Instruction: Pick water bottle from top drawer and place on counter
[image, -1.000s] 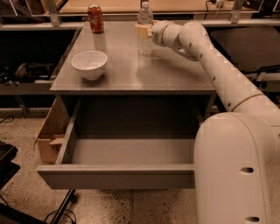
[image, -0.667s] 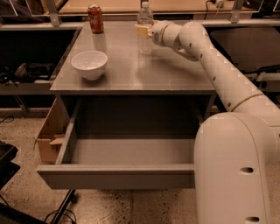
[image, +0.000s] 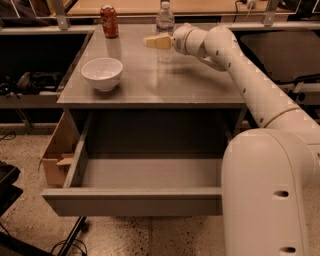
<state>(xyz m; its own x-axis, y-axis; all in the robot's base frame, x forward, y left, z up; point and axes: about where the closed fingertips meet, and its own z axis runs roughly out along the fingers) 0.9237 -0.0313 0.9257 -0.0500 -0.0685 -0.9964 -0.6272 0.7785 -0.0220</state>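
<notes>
The water bottle (image: 165, 20), clear with a white cap, stands upright at the back of the counter (image: 150, 85). My gripper (image: 156, 42) is at the bottle's lower half, reaching in from the right and partly in front of it. I cannot tell whether it touches the bottle. The top drawer (image: 130, 202) is pulled fully out below the counter, and its inside shows nothing in it.
A white bowl (image: 102, 72) sits on the counter's left side. A red soda can (image: 109, 21) stands at the back left. A cardboard box (image: 56, 157) stands on the floor left of the drawer. My arm (image: 250, 85) stretches over the counter's right edge.
My gripper has opened fully at the bottle. The bottle, bowl, can and drawer have not moved.
</notes>
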